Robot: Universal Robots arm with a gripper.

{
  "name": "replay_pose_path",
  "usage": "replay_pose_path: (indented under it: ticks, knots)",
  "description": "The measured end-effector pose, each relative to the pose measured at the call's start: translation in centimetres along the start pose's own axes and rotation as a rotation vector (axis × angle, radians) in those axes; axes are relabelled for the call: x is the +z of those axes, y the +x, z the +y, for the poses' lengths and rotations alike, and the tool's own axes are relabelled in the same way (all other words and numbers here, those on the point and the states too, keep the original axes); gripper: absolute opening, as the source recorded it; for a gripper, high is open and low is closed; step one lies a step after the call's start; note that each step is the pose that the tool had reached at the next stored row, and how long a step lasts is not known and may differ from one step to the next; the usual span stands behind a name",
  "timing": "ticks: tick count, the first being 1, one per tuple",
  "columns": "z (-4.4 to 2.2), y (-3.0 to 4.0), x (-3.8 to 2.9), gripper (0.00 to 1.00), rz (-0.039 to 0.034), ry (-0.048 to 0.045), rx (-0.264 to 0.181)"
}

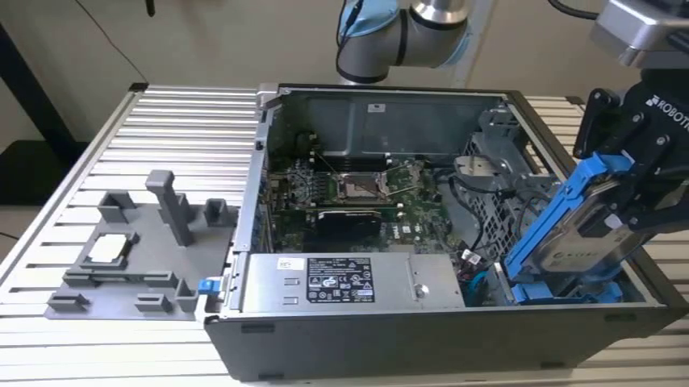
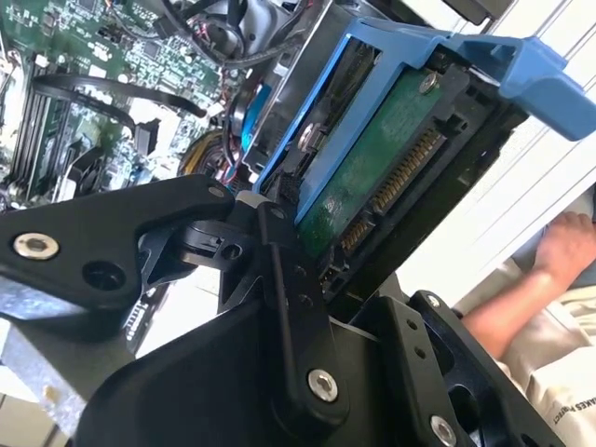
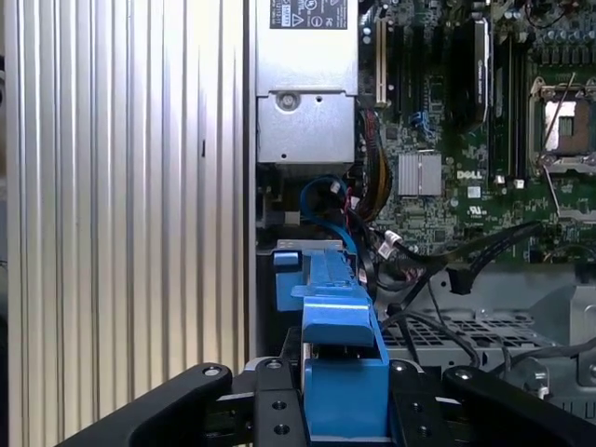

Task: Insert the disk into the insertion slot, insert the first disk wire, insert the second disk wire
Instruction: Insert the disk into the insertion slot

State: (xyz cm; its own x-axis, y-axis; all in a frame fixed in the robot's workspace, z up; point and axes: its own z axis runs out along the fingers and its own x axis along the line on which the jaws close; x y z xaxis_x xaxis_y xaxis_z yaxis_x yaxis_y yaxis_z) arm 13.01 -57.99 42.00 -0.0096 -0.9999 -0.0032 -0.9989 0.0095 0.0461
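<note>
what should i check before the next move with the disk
1. Grip: gripper shut on the disk by its blue carrier. Ok.
2. Disk pose: tilted over a corner of the case, not seated. Not ok.
3. Slot free: another blue-framed drive lies below the disk. Cannot tell.
4. Cables: a blue cable loops beside that drive; whether it clears the path, cannot tell.
5. People: a person's hand is nearby, past the disk, in the second wrist view. Not ok.
</note>
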Motion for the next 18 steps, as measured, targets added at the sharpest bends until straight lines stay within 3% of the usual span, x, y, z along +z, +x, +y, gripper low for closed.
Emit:
replay_pose_path:
  ticks: [18]
  knots:
    - [-0.31,-0.55,1.33,0.33,-0.0029,0.0024,-0.003]
